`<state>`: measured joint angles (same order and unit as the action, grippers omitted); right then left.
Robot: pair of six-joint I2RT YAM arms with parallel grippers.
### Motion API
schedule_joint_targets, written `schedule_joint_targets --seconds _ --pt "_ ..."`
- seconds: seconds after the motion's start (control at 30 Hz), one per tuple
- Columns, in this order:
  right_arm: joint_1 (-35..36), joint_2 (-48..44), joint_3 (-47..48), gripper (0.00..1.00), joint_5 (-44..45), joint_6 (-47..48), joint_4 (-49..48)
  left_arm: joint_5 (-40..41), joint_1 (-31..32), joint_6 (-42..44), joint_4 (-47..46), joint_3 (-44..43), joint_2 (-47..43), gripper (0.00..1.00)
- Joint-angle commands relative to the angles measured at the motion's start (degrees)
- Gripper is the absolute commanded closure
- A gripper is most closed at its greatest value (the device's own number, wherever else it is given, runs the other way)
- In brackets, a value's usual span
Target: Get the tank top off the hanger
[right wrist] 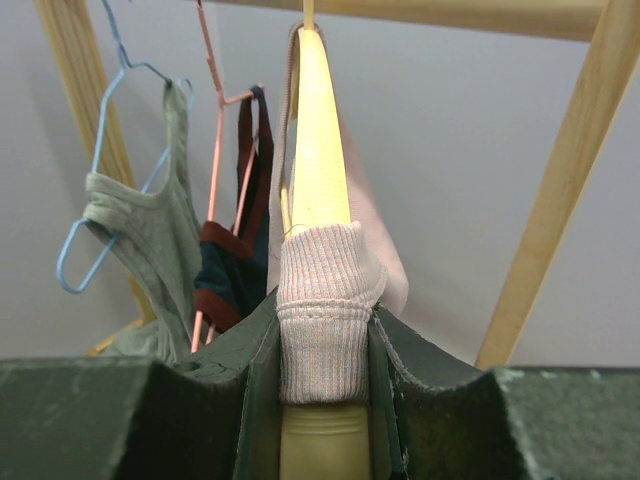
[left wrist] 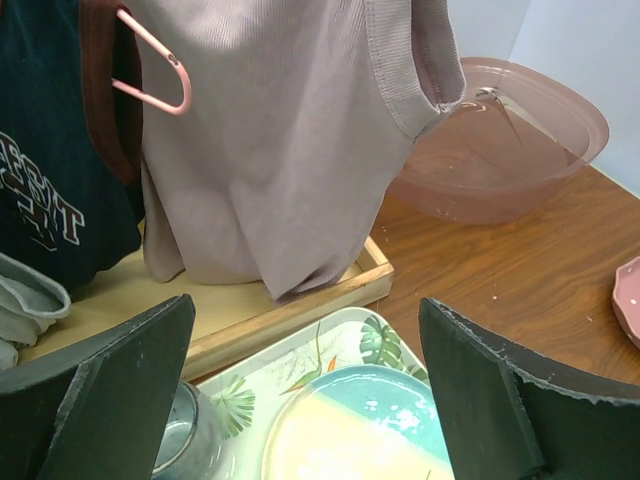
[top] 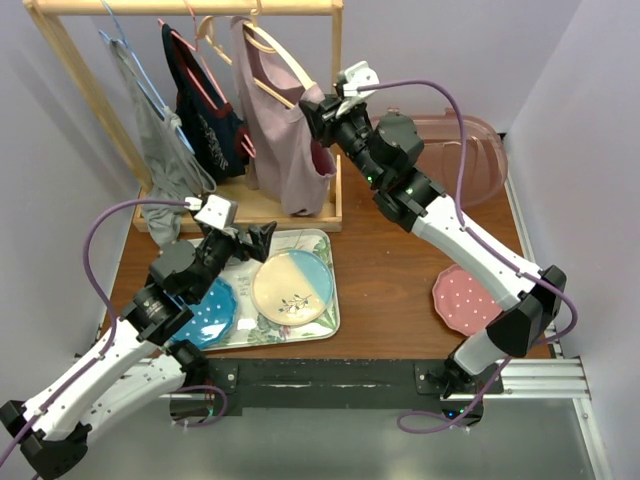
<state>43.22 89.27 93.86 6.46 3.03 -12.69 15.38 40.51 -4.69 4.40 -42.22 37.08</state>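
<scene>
Up at the wooden rack (top: 200,8), the right tool (top: 318,112) is biting down on the near end of the cream hanger (top: 285,62). Its wrist view is showing the ribbed strap (right wrist: 320,310) of the pale mauve tank top (top: 290,150) squeezed between the two fingers, with the hanger arm running up through the same gap. So that tool is clamping narrow, with strap and hanger end both in its grip. The tank top is hanging on the hanger from the rail, rightmost of three garments, its hem dangling down near the rack's wooden base. A navy top (top: 210,120) is hanging beside it, and a grey top (top: 160,150) furthest left. Down low, the left tool (top: 255,240) is hovering over the far edge of the leaf-print tray (top: 333,300), fingers spread wide and gripping nothing. On the tray a cream-and-blue plate (top: 292,287) is lying beside a blue dotted plate (top: 210,315). Over to the right, a pink plate (top: 465,300) is sitting on the brown surface (top: 390,270), and a clear pink tub (top: 470,150) is resting behind the right arm.
</scene>
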Motion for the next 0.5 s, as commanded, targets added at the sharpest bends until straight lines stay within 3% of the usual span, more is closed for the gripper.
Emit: schedule_joint_targets --seconds 0.0,0.3,0.47 --pt "0.11 -5.16 -1.22 1.0 -2.68 -0.21 -15.78 0.09 -0.34 1.44 -1.59 0.2 0.45 0.0" --pt "0.11 -11.56 -6.05 1.0 0.22 0.31 -6.48 0.18 -0.35 1.7 -2.46 0.03 -0.08 0.01" --pt "0.19 -18.16 -11.84 1.0 -1.45 0.93 0.9 -4.38 -0.35 -0.66 -0.63 -10.49 2.2 0.04"
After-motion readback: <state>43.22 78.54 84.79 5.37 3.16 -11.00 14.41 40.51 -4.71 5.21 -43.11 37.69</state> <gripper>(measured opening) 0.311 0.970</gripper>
